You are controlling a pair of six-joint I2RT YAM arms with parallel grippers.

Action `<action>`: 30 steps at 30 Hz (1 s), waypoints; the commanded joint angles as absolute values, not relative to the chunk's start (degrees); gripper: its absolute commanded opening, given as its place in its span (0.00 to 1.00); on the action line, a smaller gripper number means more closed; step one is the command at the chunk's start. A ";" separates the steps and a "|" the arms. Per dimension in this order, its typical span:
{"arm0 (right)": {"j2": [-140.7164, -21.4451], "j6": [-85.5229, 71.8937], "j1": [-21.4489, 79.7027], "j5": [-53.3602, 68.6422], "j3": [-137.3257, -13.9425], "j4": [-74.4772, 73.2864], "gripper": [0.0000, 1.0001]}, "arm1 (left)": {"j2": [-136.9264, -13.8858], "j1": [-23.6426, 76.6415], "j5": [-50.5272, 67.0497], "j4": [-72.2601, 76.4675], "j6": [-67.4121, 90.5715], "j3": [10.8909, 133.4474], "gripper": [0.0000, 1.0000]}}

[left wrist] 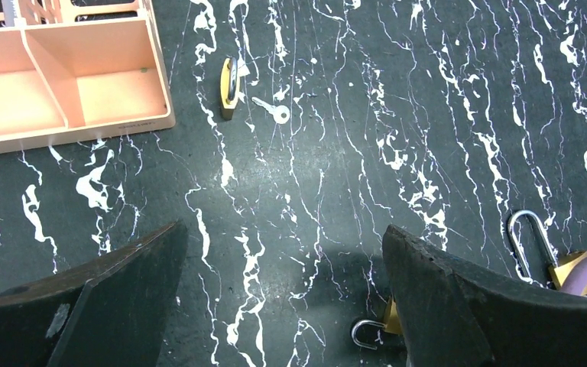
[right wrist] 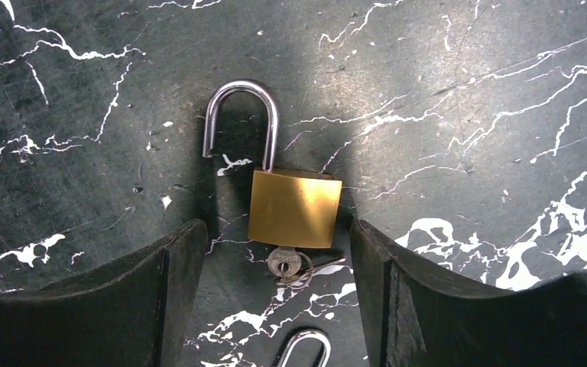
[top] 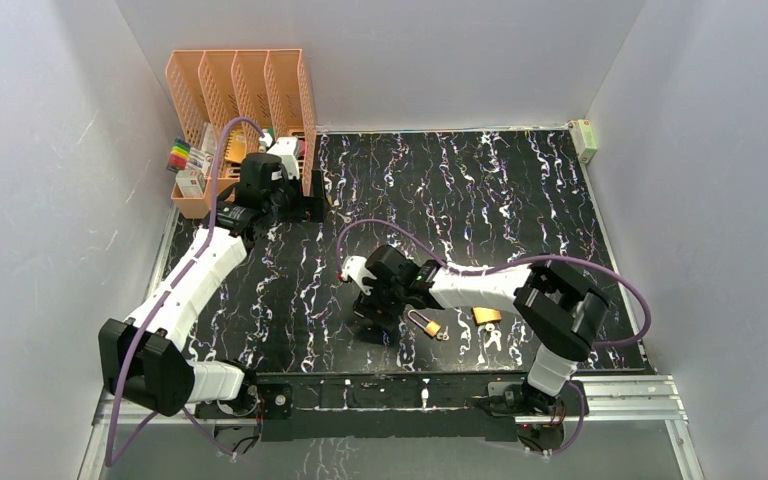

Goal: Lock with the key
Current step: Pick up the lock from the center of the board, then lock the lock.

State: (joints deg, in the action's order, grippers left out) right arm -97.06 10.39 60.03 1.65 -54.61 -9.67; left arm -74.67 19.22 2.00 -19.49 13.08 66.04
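Black right gripper (right wrist: 275,229), spread, flanks smooth rectangular brass padlock (right wrist: 294,208) (curved steel shackle (right wrist: 241,115) open, key (right wrist: 284,262) inserted); left gripper (left wrist: 283,229) gapes wide; overhead view adds perforated peach organiser (top: 240,85) behind padlock.

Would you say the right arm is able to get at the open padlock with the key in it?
Probably yes: in its wrist view the padlock lies squarely between the open jaws of the right tool, with nothing over it.

No writing is legible: the padlock's (right wrist: 294,208) brass face looks plain, and the packs (top: 188,168) at ten o'clock are too small.
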 commanded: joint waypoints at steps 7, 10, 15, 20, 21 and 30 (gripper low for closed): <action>-99.13 8.65 60.03 1.88 -55.60 -7.21 0.59 | -71.88 19.10 3.25 -20.20 13.06 66.10 0.98; -99.92 8.27 59.97 1.73 -56.00 -7.93 0.31 | -71.47 18.47 5.37 -19.57 13.76 65.49 0.98; -98.04 7.62 58.95 4.13 -57.09 -9.59 0.07 | -70.98 16.23 12.60 -18.76 13.42 64.88 0.98; -87.76 6.07 54.68 13.27 -59.23 -10.08 0.06 | -69.37 15.57 24.68 -18.72 10.03 64.42 0.98; -85.28 5.54 53.15 15.41 -59.50 -9.54 0.06 | -69.05 15.54 29.43 -18.48 9.33 63.80 0.98; -76.19 3.77 43.55 28.78 -69.00 -14.02 0.03 | -68.17 15.61 62.79 -10.71 12.18 58.89 0.92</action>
State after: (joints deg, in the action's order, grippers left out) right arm -78.28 4.66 44.44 21.05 -62.53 -12.47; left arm -68.55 15.54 44.86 -13.81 11.40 58.56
